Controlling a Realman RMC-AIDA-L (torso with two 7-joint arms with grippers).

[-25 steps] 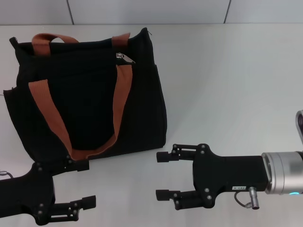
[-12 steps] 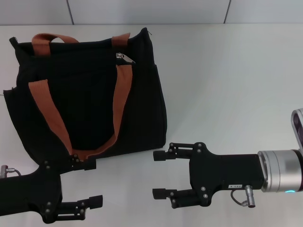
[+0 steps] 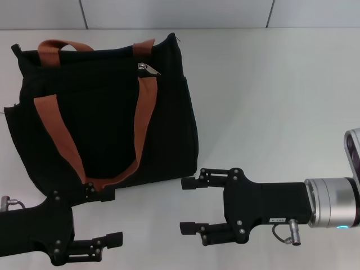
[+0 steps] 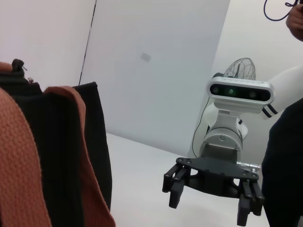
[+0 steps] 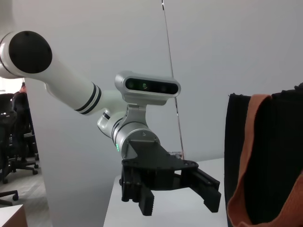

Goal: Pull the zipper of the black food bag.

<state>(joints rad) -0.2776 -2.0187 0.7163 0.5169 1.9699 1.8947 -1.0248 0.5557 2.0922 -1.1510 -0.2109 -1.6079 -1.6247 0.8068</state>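
The black food bag point(image 3: 107, 112) lies on the white table at the left, with two brown-orange straps point(image 3: 145, 118). The silver zipper pull point(image 3: 148, 69) sits on the bag's top edge, near the right strap. My left gripper point(image 3: 109, 216) is open at the near left, one finger close to the bag's near edge and strap loop. My right gripper point(image 3: 188, 205) is open near the table's front, just right of the bag's near right corner. The bag also shows in the left wrist view point(image 4: 71, 156) and the right wrist view point(image 5: 270, 156). Each wrist view shows the other arm's gripper.
The white table point(image 3: 270, 101) stretches to the right of the bag. A pale wall panel point(image 3: 180, 14) runs along the back. A fan point(image 4: 242, 69) and a person's dark sleeve point(image 4: 284, 165) show in the left wrist view; office chairs point(image 5: 12, 156) stand beyond the table in the right wrist view.
Both grippers have crept toward each other. The left gripper moved slightly right; the right gripper moved slightly left. Bag and zipper have not moved.
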